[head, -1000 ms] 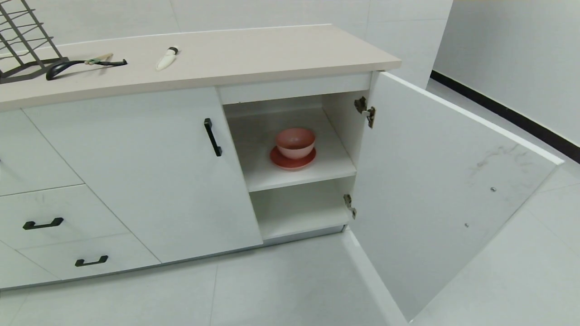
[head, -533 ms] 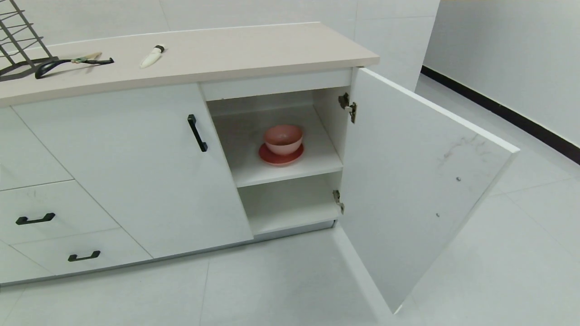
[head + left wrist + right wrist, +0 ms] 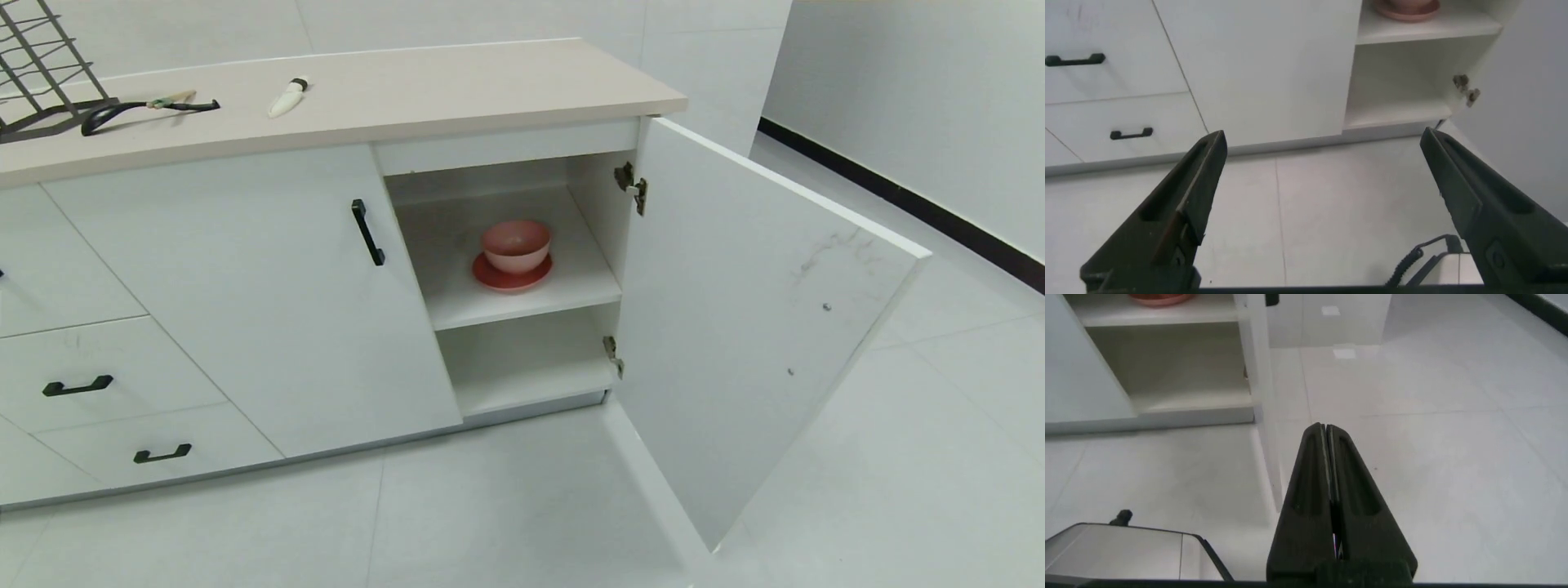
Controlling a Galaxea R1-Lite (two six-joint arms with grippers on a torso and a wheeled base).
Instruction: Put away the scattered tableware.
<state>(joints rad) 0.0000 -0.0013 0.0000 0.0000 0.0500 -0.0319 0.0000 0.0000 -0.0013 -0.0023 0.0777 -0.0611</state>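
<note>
Nearest, the left gripper (image 3: 1323, 140) is held above the tiled floor (image 3: 506, 514), its jaws spread wide with nothing between them. The right gripper (image 3: 1324, 434) is also held over the floor, near the edge of the open door, its jaws pressed together and holding nothing.

One cabinet door (image 3: 751, 327) is swung fully open and juts out over the floor on the right side of the opening; two hinges (image 3: 633, 186) are seen on it. Inside, two shelves are counted. On the upper shelf (image 3: 457, 302) one pink bowl (image 3: 515, 243) is set upright on one red plate (image 3: 512, 276), roughly midway across the shelf and back from its front edge. The lower shelf (image 3: 531, 380) lies beneath it.

Left of the opening, one closed door (image 3: 245, 310) is fitted with one black handle (image 3: 368, 233). Farther left, three drawers (image 3: 106, 384) are stacked, each with one black handle.

On the counter (image 3: 473, 82) above, three utensils are counted, all on its left half toward the back edge. A white utensil (image 3: 287, 96) with a dark tip lies alone. Well to its left a black utensil (image 3: 122, 112) with a long curved handle is laid flat, and a pale-handled utensil (image 3: 175, 99) lies against it; whether the two touch cannot be told. At the left end one wire rack (image 3: 41, 73) stands just beside the black utensil.
</note>
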